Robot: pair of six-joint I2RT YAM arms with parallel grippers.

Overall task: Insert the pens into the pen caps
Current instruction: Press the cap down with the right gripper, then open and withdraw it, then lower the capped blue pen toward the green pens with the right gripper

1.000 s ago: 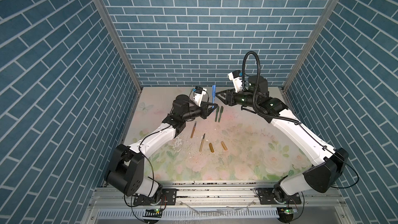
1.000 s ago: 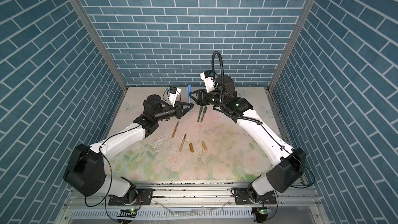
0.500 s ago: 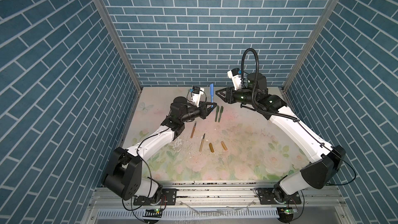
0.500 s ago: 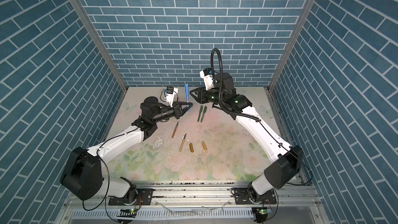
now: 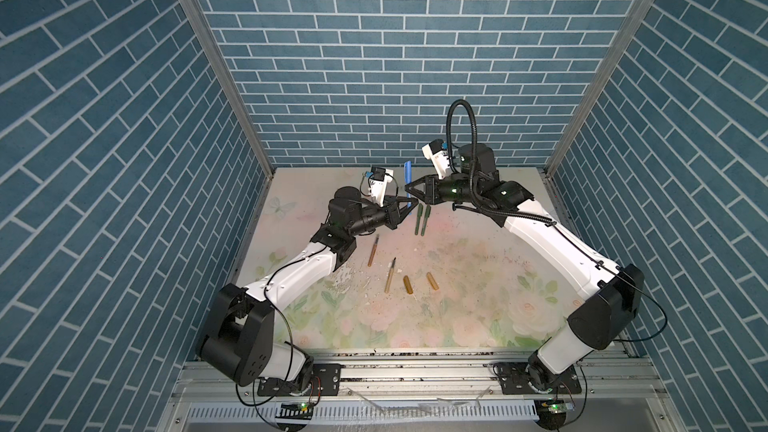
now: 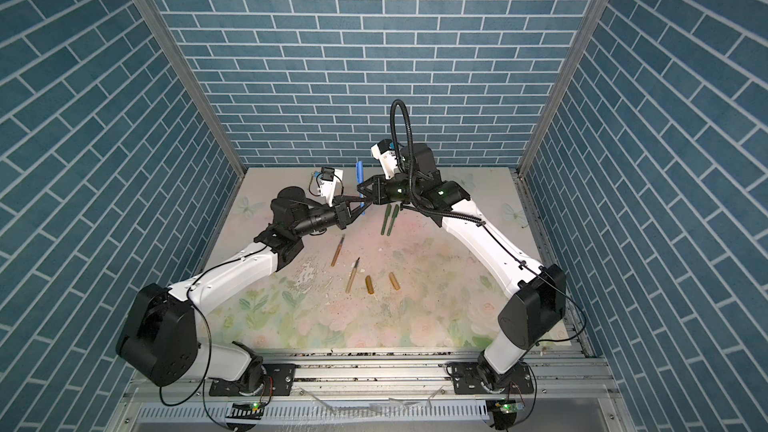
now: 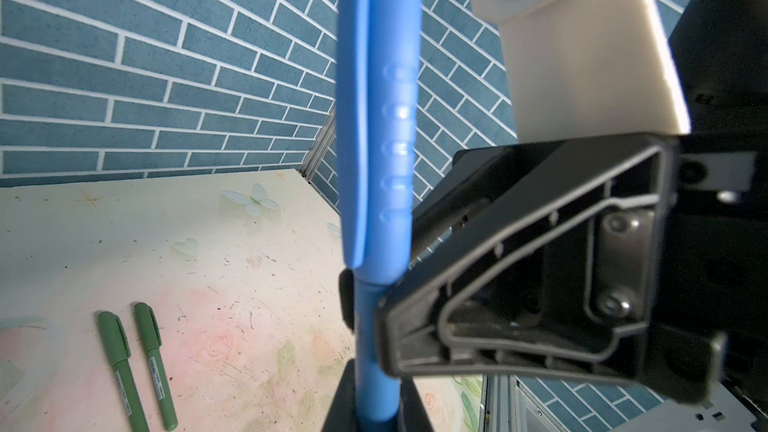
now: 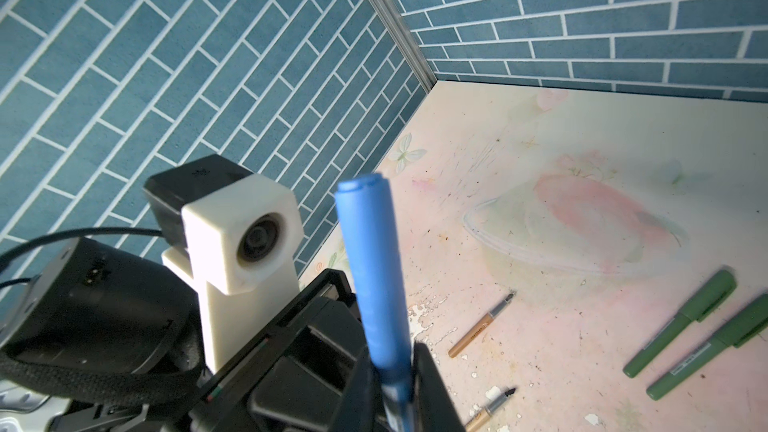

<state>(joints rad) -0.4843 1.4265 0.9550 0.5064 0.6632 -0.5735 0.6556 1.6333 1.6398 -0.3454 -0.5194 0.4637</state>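
The blue pen (image 5: 407,171) is a slim, bright blue stick, and its blue cap (image 7: 376,126) is already seated on its upper end. The cap has a long clip down one side and a row of small raised ridges down its front.

The pen is up in the air between the two tools, clear of the table (image 5: 478,268). The left gripper (image 6: 360,207) is clamped on the bare lower barrel, so the pen rises straight out from between its jaws. The right gripper (image 6: 362,193) comes in from the opposite side. Its jaws are closed on the barrel just under the cap's rim, directly above the left gripper's hold. The two sets of fingers are nearly touching.

The pen's long axis stands close to upright. The capped end points up, above both grippers, and the uncapped tail points down past the left gripper's jaws.

Below and just beside the right gripper, two green pens (image 5: 421,220) lie flat side by side with their caps on. Both point roughly the same way.

Below the left gripper and a little further out lie two golden-brown pens (image 5: 373,250) with bare dark tips. Two amber caps (image 5: 408,284) lie beyond them, near each other but apart from the pens.
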